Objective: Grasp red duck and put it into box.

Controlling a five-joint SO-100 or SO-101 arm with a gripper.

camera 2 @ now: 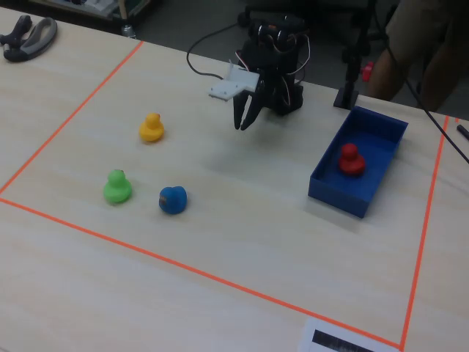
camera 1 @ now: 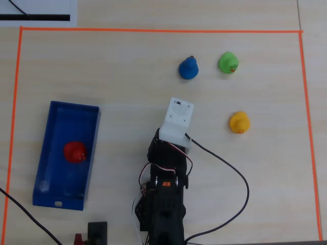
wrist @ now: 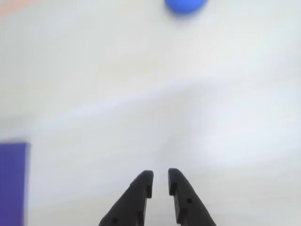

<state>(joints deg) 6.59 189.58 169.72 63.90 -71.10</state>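
The red duck point(camera 1: 75, 151) sits upright inside the blue box point(camera 1: 66, 121) at the left of the overhead view; in the fixed view the duck point(camera 2: 350, 158) is in the box point(camera 2: 337, 198) at the right. My gripper point(wrist: 160, 175) hangs above bare table near the arm's base, well apart from the box. Its jaws stand nearly together with a narrow gap and hold nothing. In the fixed view the gripper point(camera 2: 242, 126) points down. In the overhead view the white wrist camera mount point(camera 1: 176, 120) hides the fingers. A corner of the box point(wrist: 11, 183) shows at the wrist view's left edge.
A blue duck point(camera 1: 188, 68) lies tipped over and a green duck point(camera 1: 228, 62) and a yellow duck point(camera 1: 239, 122) stand on the table beyond the arm. The blue duck also shows in the wrist view point(wrist: 185, 5). Orange tape point(camera 1: 153, 30) frames the work area. A black cable point(camera 1: 240, 178) loops beside the arm.
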